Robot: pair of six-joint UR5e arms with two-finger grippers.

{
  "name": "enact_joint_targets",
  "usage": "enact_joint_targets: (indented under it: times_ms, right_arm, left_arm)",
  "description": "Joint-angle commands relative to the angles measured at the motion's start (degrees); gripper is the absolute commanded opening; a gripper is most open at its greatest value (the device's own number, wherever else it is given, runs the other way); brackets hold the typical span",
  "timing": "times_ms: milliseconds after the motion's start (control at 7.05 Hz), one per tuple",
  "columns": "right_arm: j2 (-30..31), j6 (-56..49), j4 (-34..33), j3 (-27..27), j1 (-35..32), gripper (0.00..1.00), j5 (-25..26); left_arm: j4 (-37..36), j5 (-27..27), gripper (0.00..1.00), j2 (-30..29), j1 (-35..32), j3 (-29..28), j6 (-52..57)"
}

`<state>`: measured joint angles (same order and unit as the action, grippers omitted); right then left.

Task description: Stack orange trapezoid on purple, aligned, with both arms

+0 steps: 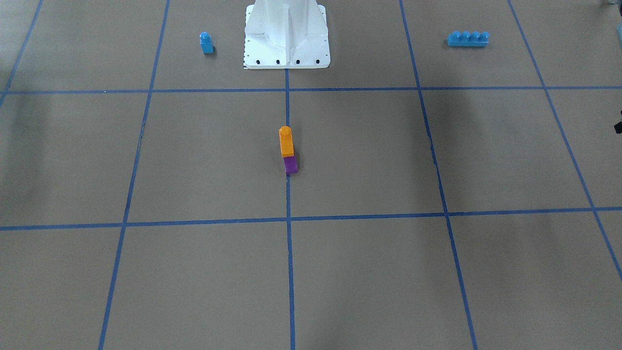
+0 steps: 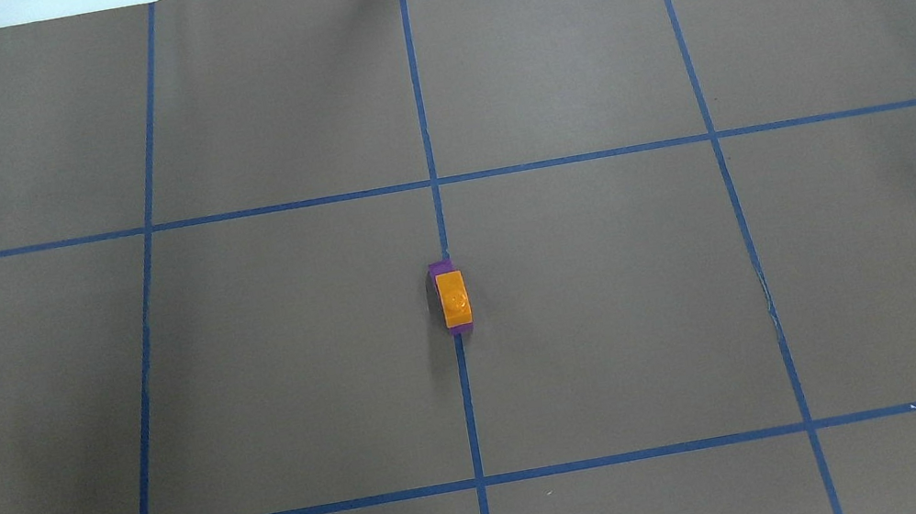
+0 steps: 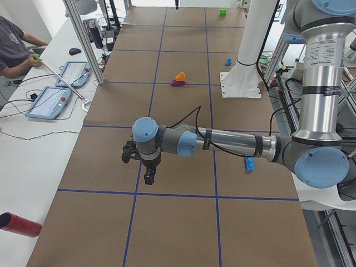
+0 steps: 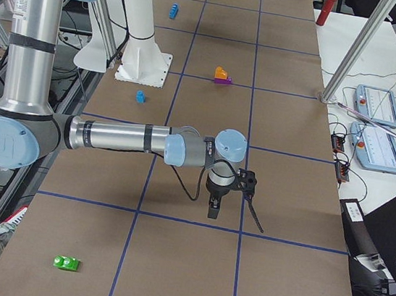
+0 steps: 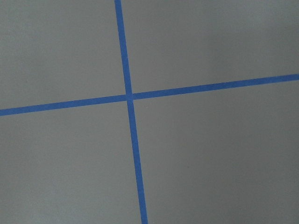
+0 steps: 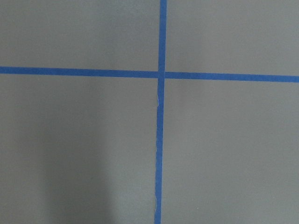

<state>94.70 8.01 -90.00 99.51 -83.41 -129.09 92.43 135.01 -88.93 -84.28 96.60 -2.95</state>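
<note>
While the left arm (image 3: 222,143) and the right arm (image 4: 112,137) each reach out level over opposite ends of the table (image 2: 617,314), the middle holds only the stack. Each wrist camera sees just brown paper and a cross of blue tape (image 5: 129,97).

A small blue block (image 1: 206,43) stands beside the white pedestal (image 1: 286,36) on the robot's right. A long blue brick (image 1: 468,39) with 4 studs lies on the pedestal's other side. Both are well apart from the stack. A green block (image 4: 66,263) lies near the table's end on the robot's right, and a red cylinder (image 3: 19,225) lies at the opposite end. An operator (image 3: 14,47) sits at the side bench near 2 pendants (image 3: 49,103).

The left gripper (image 3: 146,167) points down above the paper, far from the stack; whether its claw is spread or pressed together cannot be told. The same goes for the right gripper (image 4: 216,205), which hangs over a tape line.

The orange block (image 2: 454,299) sits on top of the purple block (image 2: 439,268), on the centre tape line in front of the pedestal. It is glossy, with 1 round stud up and a sloped side. From overhead, a thin purple rim shows along its far and left edges.
</note>
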Motion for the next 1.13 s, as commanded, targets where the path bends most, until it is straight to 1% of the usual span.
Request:
enact_joint_targets:
  times_ms: [0, 284, 709, 993]
  right_arm:
    - [-0.05, -0.19, 0.0, 0.16, 0.0, 1.0, -0.11]
    - [0.39, -0.54, 0.0, 0.6, -0.09, 1.0, -0.11]
    - [0.91, -0.19, 0.0, 2.71, -0.61, 1.0, 0.07]
    - [1.1, 0.07, -0.09, 2.28, -0.62, 1.0, -0.11]
  left_arm:
    - [0.03, -0.01, 1.0, -0.1, -0.44, -0.27, -0.04]
    - [-0.06, -0.01, 1.0, -0.1, -0.7, 0.08, -0.04]
    - [-0.06, -0.01, 1.0, 0.16, -0.88, -0.19, -0.04]
    - [-0.06, -0.01, 1.0, 0.25, -0.88, -0.1, -0.12]
